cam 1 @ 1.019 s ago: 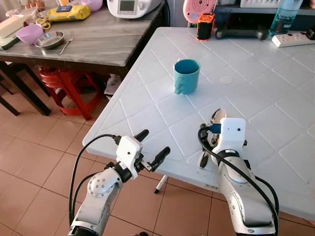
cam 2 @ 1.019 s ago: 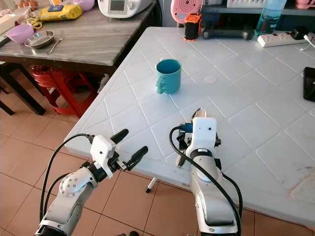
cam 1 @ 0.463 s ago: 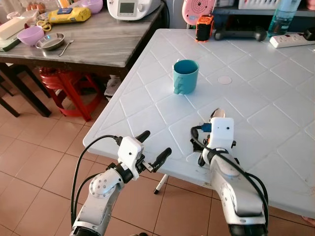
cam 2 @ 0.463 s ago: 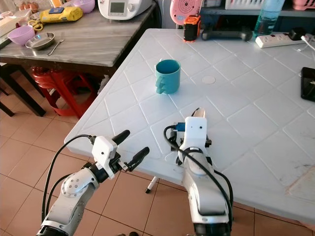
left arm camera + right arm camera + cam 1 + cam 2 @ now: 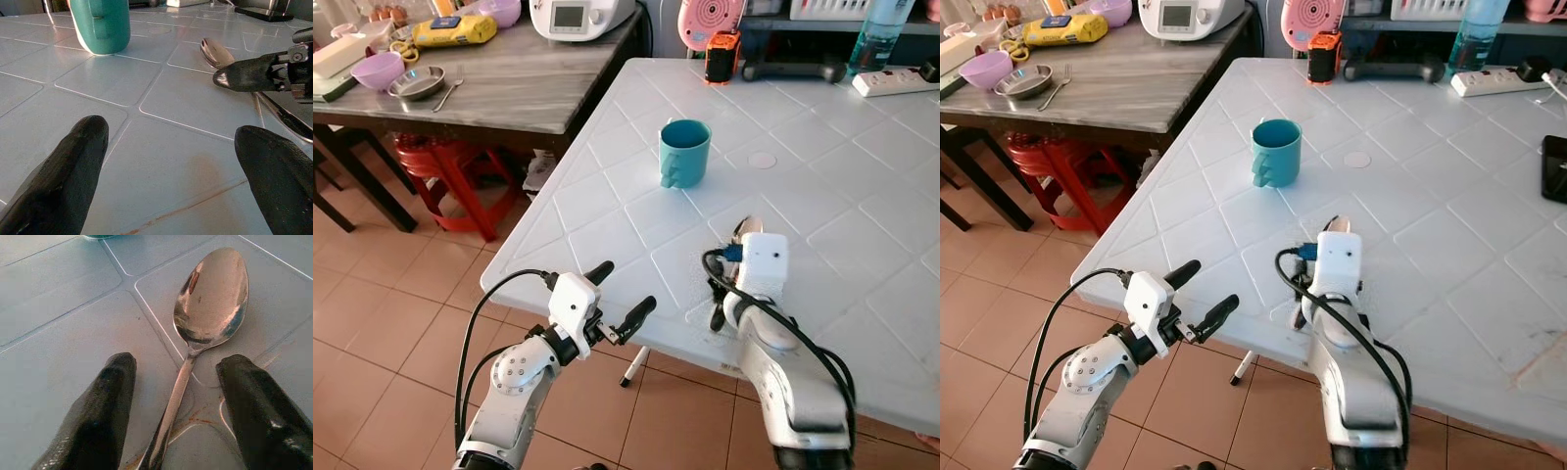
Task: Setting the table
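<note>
**A:** What had changed over that last second?

**B:** Not much on the bench [image 5: 822, 196] itself. The right arm had swung a little: half a second before it was angled further toward the robot's left, and by this moment it had come back, with the right gripper [image 5: 177, 421] low over the spoon [image 5: 210, 308]. The spoon lay in about the same spot as before, near the bench's front edge, with the teal mug [image 5: 684, 151] standing well apart, further back.

**A:** Was the spoon held?

**B:** No. The right fingers [image 5: 95, 416] were spread, one on each side of the handle, and the spoon lay flat on the bench, bowl pointing away from the wrist. I judged it either just set down or about to be taken; the pictures alone did not settle which.

**A:** And the left arm?

**B:** The left gripper [image 5: 619, 294] hovered just off the bench's front edge, fingers apart and empty, much where it had been a second earlier.

**A:** Anything you couldn't make out?

**B:** In the head views the right wrist housing covered most of the spoon. In the right wrist view the end of the handle ran out of frame, so I couldn't tell whether the fingers touched it.
</note>
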Available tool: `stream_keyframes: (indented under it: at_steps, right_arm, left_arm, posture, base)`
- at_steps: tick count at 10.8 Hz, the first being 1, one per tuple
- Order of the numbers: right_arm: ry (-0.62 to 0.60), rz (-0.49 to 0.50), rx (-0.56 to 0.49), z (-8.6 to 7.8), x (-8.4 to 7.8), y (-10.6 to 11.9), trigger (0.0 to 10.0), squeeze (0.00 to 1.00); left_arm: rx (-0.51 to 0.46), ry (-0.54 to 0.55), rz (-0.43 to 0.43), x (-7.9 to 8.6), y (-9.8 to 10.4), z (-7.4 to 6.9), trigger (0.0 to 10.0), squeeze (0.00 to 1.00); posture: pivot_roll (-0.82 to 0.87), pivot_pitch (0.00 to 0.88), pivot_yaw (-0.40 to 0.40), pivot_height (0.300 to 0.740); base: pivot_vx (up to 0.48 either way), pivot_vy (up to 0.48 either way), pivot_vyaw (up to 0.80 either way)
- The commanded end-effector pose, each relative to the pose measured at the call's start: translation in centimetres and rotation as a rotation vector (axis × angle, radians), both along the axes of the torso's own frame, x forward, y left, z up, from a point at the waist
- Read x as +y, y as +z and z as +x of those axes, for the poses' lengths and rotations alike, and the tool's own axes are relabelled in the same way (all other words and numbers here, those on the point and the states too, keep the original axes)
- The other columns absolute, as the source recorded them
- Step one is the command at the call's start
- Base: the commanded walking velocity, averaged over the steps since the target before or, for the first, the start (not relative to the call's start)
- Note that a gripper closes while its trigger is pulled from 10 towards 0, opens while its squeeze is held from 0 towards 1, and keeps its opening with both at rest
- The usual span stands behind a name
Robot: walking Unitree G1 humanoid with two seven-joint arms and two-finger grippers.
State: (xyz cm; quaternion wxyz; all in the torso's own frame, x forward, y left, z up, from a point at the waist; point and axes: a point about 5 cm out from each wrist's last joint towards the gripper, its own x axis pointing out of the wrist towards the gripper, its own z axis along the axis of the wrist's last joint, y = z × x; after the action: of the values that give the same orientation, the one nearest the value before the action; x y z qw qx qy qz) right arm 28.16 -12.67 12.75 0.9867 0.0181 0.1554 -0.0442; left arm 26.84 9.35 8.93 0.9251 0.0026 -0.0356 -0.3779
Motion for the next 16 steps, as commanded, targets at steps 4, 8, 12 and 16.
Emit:
stream_keyframes:
  at_steps: [4,8,12,16]
  right_arm:
    - [-0.063,0.027,0.176,-1.1,-0.6,-3.2,0.0,0.00]
    - [-0.078,0.012,0.182,-0.8,-1.2,-3.5,0.0,0.00]
    - [-0.082,0.009,0.187,-0.6,-1.4,-3.7,0.0,0.00]
    - [-0.071,-0.053,0.174,-0.6,-2.6,-3.8,0.0,0.00]
  left_arm:
    - [0.017,-0.026,0.001,0.0,-0.3,-0.1,10.0,0.00]
    - [0.030,-0.104,-0.052,-0.1,0.1,-0.4,10.0,0.00]
    - [0.038,-0.105,-0.025,0.1,-0.2,-0.4,10.0,0.00]
    - [0.034,-0.093,-0.020,0.1,-0.2,-0.4,10.0,0.00]
  posture:
    - [-0.13,0.143,0.161,0.740]
    - [-0.13,0.140,0.160,0.740]
    - [-0.12,0.143,0.162,0.740]
    - [-0.12,0.140,0.158,0.740]
  base:
    - [0.000,0.000,0.00]
    - [0.000,0.000,0.00]
    - [0.000,0.000,0.00]
    - [0.000,0.000,0.00]
